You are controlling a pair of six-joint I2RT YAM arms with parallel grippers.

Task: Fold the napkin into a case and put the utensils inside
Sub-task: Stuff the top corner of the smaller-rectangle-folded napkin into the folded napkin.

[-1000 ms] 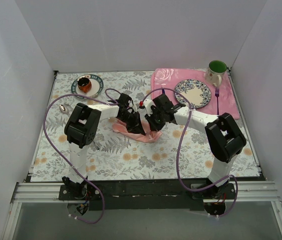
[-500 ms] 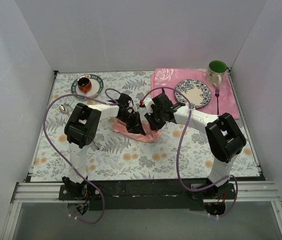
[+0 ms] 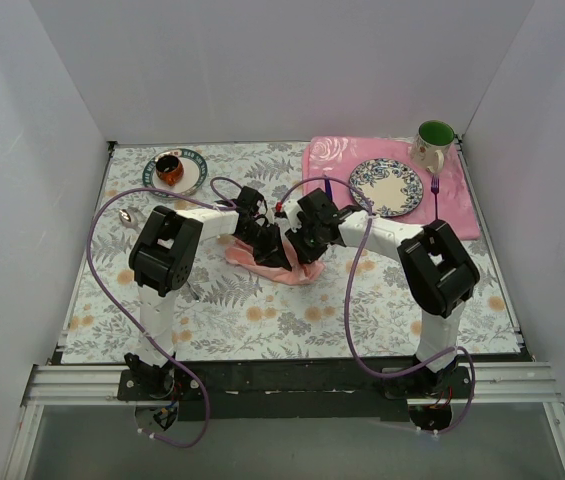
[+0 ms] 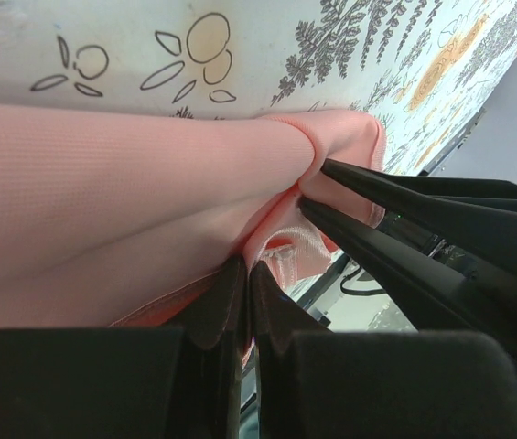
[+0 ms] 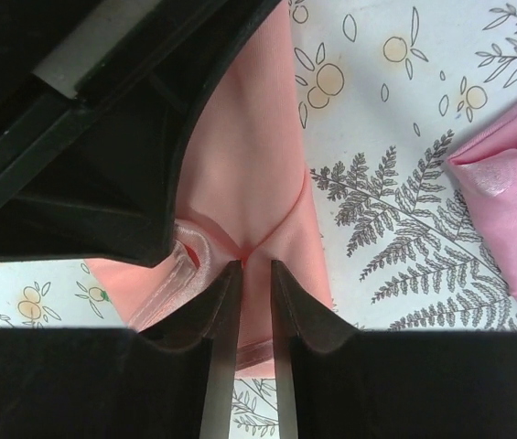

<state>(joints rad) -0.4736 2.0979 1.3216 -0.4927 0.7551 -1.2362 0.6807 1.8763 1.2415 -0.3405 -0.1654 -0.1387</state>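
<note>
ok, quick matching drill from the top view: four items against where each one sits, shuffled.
Items:
1. napkin
2. green mug
3. purple fork
4. orange cup

Places:
A. far left, on a saucer
B. centre, bunched up
C. far right corner
D. just right of the plate

Pairs: 1-B, 2-C, 3-D, 4-A

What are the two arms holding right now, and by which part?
The left gripper is shut on the napkin, pinching a fold near its hem. The right gripper straddles a crease, fingers slightly parted; its grip cannot be told.
</note>
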